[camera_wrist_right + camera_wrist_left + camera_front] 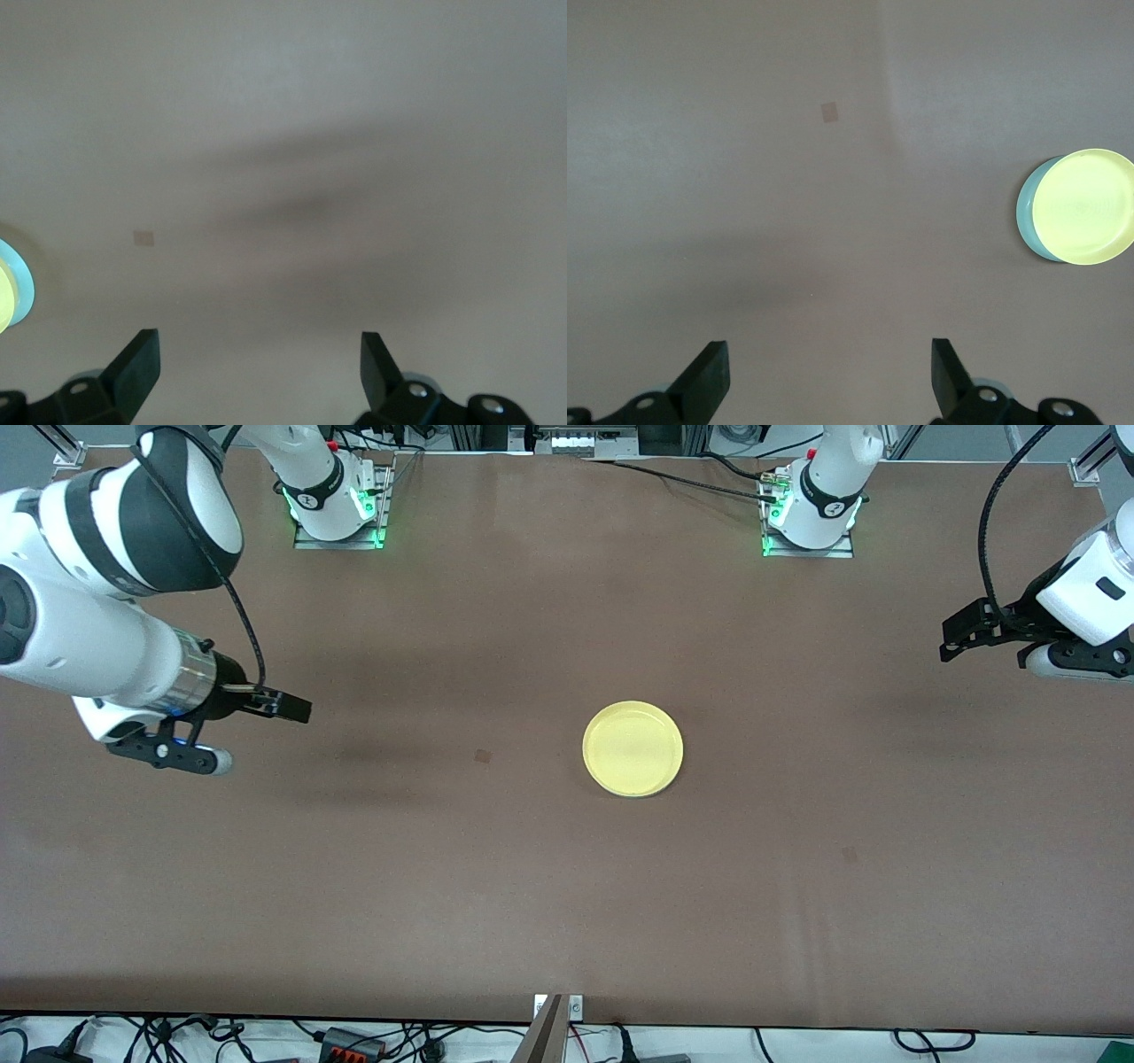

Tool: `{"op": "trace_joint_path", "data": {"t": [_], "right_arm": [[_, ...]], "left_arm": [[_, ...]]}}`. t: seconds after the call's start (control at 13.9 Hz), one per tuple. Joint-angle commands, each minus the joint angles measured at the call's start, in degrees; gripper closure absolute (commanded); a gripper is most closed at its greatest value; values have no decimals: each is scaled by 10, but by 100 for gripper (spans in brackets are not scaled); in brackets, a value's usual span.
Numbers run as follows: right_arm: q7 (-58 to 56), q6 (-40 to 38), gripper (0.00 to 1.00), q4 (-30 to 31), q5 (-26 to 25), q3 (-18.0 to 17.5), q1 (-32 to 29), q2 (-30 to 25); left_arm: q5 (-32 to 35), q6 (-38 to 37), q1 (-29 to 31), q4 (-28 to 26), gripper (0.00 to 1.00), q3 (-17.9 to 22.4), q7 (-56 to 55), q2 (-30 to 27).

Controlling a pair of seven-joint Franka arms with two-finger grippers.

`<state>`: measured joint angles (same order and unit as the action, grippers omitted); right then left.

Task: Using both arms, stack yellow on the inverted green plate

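Brown tabletop is bearing the yellow plate, sitting on the green plate mid-table; both look light, stiff and slick, best pinched at the rim. Left gripper and right gripper are hanging released, 2 empty, over the table's ends

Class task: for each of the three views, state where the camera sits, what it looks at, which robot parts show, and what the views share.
Front view: high, facing both bases; shows both arms, the left gripper, the right gripper and the table.
Left wrist view: looks down past its open fingers at the table.
Right wrist view: the same, past open fingers.
Shared: the yellow plate on the green plate.
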<state>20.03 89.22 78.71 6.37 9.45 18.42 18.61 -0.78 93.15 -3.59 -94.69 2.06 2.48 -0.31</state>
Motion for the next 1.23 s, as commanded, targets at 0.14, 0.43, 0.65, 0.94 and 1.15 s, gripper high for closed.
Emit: {"op": "trace_joint_path", "data": {"t": [0.14, 0.43, 0.65, 0.94, 1.15], "right_arm": [[-140, 0, 0, 0, -9, -2, -82, -46], [-218, 1, 0, 0, -33, -40, -165, -74], [-221, 0, 0, 0, -60, -81, -204, -88], [-227, -10, 0, 29, -73, -80, -204, -102], [-227, 31, 0, 116, -75, -80, -203, -157]], "left_arm": [[1, -11, 2, 6, 0, -1, 9, -3], [1, -11, 2, 6, 0, 0, 9, -3], [1, -10, 2, 6, 0, -1, 9, -3], [1, -11, 2, 6, 0, -1, 9, -3], [1, -11, 2, 6, 0, -1, 10, -3]]}}
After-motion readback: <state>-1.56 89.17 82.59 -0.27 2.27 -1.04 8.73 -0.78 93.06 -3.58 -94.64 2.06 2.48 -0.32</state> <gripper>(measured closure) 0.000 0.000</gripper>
